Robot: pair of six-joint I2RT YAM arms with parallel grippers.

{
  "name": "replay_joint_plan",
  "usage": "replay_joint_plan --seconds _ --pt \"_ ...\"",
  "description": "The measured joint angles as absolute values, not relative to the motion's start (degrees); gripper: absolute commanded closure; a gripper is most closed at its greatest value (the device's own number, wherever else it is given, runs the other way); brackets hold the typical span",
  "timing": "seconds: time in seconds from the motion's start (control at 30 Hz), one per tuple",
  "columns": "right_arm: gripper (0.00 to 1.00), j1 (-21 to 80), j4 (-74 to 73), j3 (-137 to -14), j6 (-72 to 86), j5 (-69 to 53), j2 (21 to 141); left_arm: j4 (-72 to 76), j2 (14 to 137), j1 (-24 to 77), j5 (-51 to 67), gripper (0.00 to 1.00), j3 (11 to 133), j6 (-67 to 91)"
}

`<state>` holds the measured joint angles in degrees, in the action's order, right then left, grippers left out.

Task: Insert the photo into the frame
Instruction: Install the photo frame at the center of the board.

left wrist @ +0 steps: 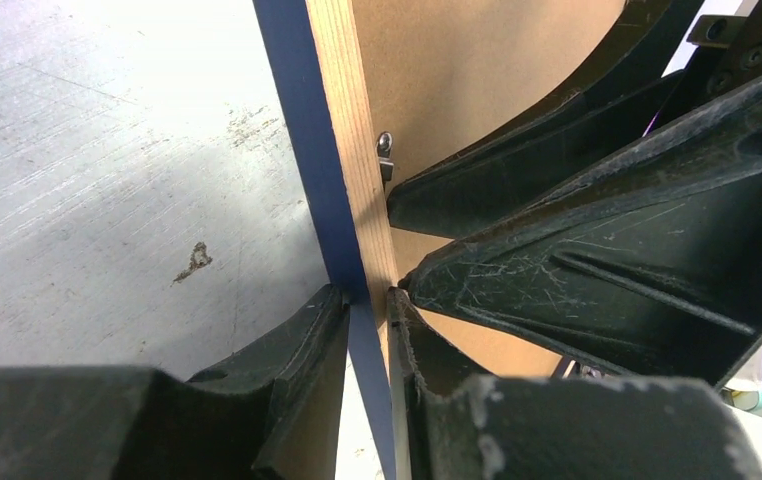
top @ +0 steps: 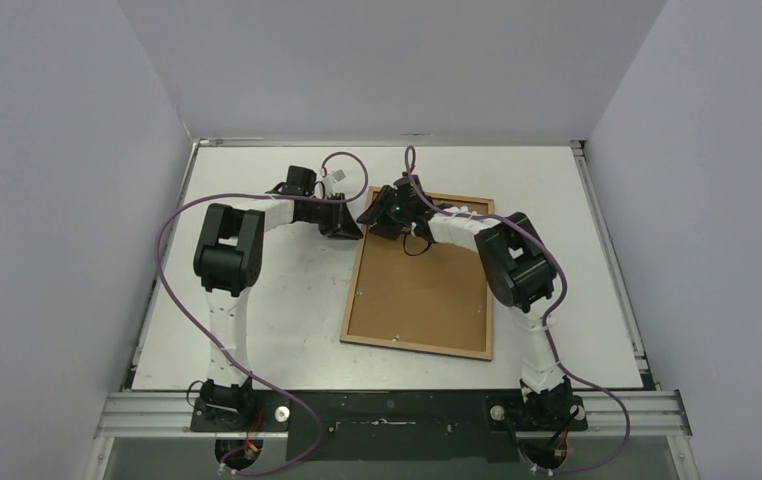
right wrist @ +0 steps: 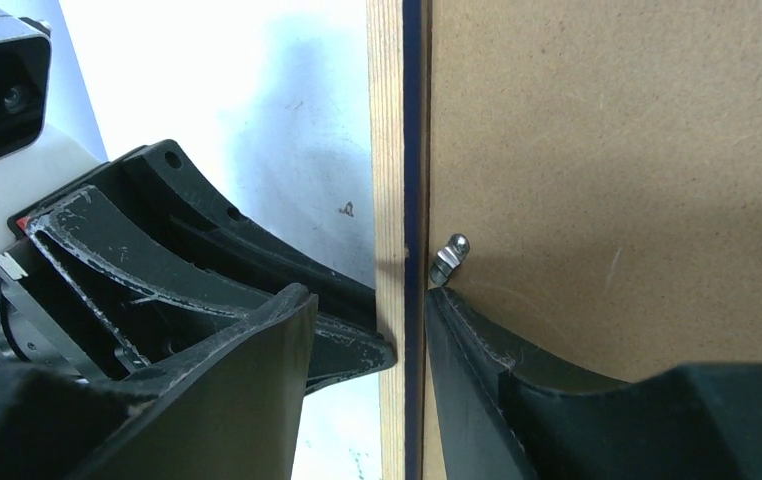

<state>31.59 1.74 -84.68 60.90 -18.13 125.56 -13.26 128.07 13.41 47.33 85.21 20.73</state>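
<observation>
The frame (top: 419,290) lies back-up on the table, its brown backing board (top: 417,300) inside a light wood rail. Both grippers meet at its far left corner. My left gripper (top: 345,224) is shut on the rail there: up close, its fingers (left wrist: 332,315) pinch the navy and wood edge (left wrist: 342,150) between them. My right gripper (right wrist: 367,295) stands open astride the same rail (right wrist: 389,150), one finger clear on the outer side and the other resting on the backing board (right wrist: 607,150) beside a small metal clip (right wrist: 449,258). The photo is out of view.
White walls close in the table (top: 267,320) on three sides, and a raised rim runs along its edges. A metal rail (top: 387,410) carries both arm bases at the near edge. Purple cables loop beside each arm.
</observation>
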Motion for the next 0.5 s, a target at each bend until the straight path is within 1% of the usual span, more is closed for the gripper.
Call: replay_joint_plan --seconds 0.5 --pt "0.54 32.58 7.92 -82.74 62.54 -17.37 126.13 -13.23 128.07 13.3 48.21 0.83 84.99 20.49"
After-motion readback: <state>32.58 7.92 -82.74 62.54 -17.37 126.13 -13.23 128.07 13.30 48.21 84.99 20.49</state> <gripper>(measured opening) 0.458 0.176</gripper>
